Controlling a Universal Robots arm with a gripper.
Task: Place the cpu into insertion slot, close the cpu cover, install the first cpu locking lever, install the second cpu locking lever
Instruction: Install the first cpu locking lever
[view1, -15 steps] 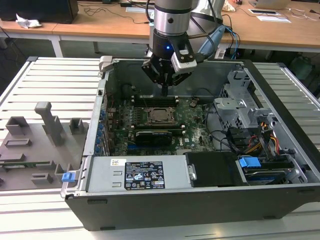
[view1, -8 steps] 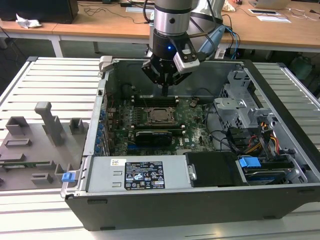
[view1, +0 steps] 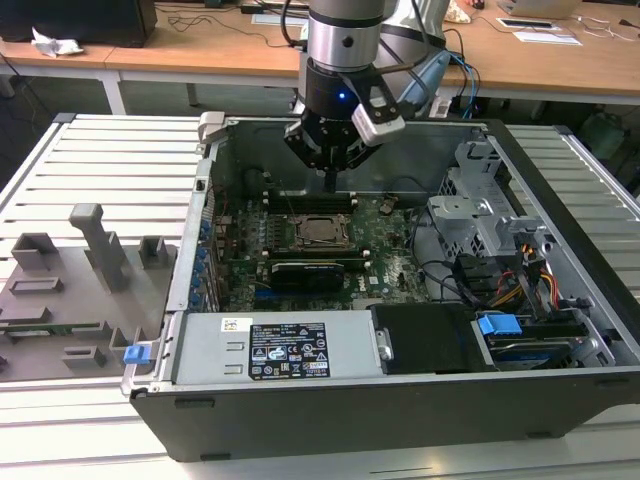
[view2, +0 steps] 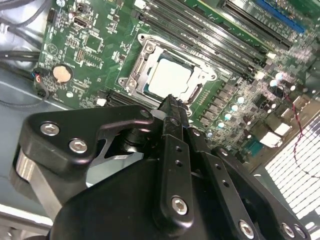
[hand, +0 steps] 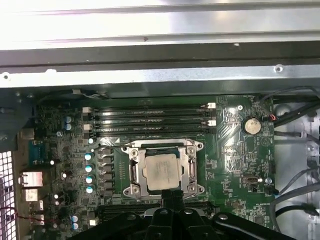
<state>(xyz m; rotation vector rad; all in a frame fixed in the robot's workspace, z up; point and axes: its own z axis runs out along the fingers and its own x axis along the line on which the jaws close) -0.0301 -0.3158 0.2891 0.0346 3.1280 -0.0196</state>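
1. Closest to your wrist cameras, the gripper (view2: 172, 101) has its fingers pressed together into one narrow tip. It is carrying nothing and is poised just beside the socket.
2. Just past that tip, the cpu (hand: 162, 172) lies flat in the insertion slot (hand: 187, 170). Its pale lid shows through the window of the cpu cover (hand: 134, 170), which lies down around it.
3. Expect the chip to be light, rigid and smooth on top, with a delicate underside, so grip it by opposite edges if you have to. The cover looks thin, stiff and springy, so press on its frame and never on the chip.
4. You cannot tell from these views whether either locking lever is latched.
5. Farther on lie the memory slots (hand: 150, 120), then the chassis wall (hand: 160, 65).
6. The exterior view shows you the tip held clear above the motherboard (view1: 395, 255). The wrist views show you how the frame sits around the chip.
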